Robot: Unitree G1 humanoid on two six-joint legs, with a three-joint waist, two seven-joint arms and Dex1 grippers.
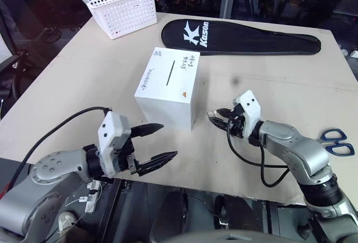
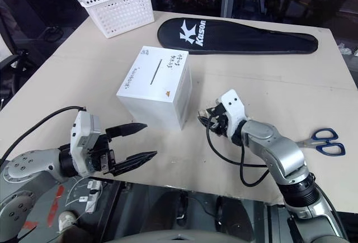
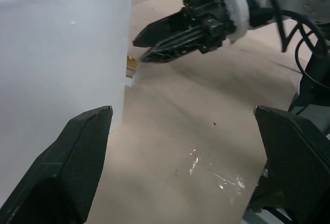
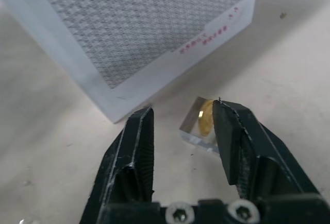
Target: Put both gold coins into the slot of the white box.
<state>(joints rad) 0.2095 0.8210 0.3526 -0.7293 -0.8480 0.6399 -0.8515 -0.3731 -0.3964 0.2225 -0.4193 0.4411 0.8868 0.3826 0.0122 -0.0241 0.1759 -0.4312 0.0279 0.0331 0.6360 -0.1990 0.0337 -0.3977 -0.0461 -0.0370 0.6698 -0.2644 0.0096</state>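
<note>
The right gripper (image 4: 183,131) reaches low over the counter (image 1: 268,81) with its jaws part-way apart around a gold coin (image 4: 206,117) that sits in a small clear case (image 4: 198,128), one finger beside the case and no grip yet made. The case lies on the counter just off the near corner of the white box (image 1: 168,89), at about four o'clock from it. The left gripper (image 1: 154,145) waits wide apart and empty at the box's seven o'clock. The slot (image 1: 170,72) on top of the box is unobstructed. Judging by this, the job has barely started: no coin is lifted, and a second coin cannot be made out.
</note>
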